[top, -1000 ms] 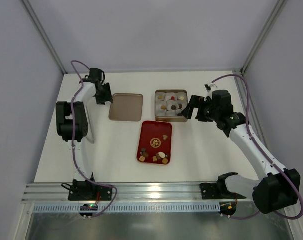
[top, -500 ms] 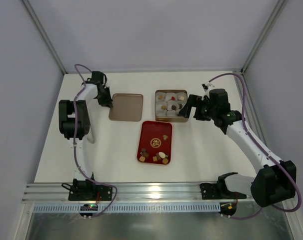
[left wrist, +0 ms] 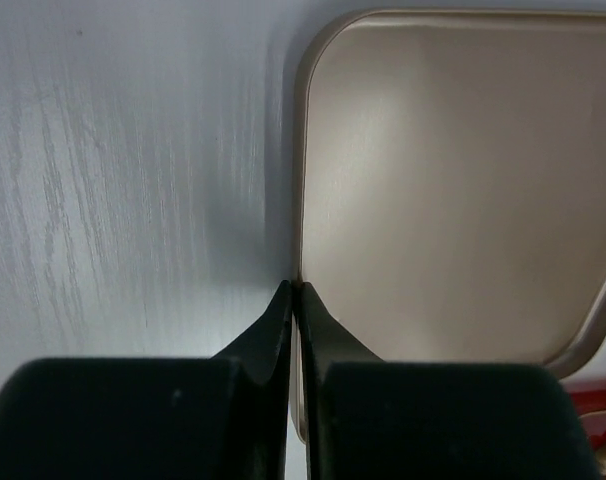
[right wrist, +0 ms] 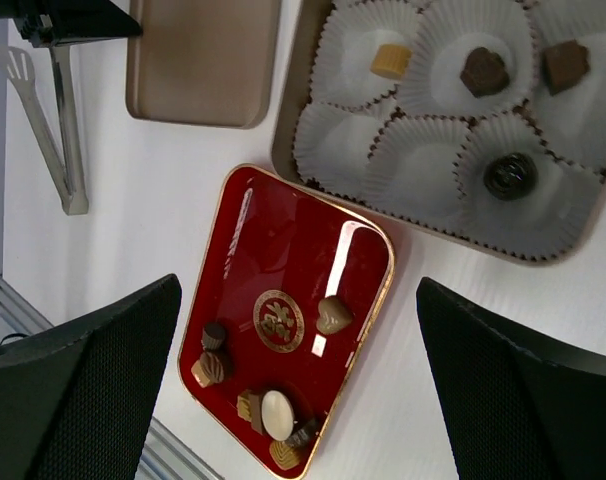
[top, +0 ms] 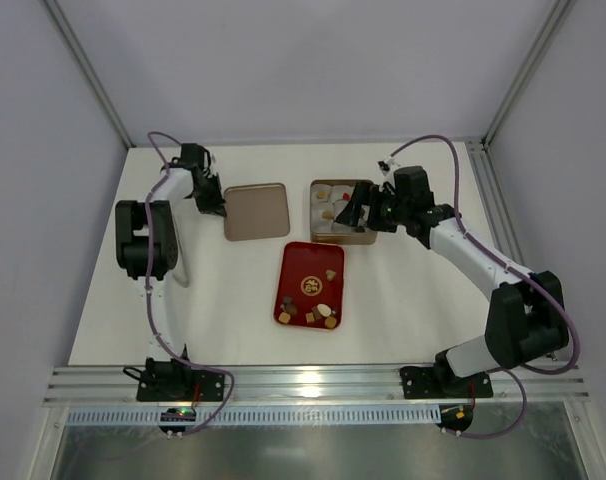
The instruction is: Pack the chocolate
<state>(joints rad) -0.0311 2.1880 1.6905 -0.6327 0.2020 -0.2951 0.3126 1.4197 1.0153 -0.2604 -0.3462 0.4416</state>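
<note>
Shifted left over the box (right wrist: 283, 125), the right hand (top: 361, 210) hangs spread above the chocolate (right wrist: 481, 72); left hand (left wrist: 295, 290) pinches the lid (left wrist: 453, 190).

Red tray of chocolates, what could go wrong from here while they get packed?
The left gripper pinches only the thin rim of the flat tan metal lid; it could slip free. Several chocolates touch at one end of the glossy red rectangular tray, so the open right gripper may knock neighbours. The empty white paper cups look light and could shift.
</note>
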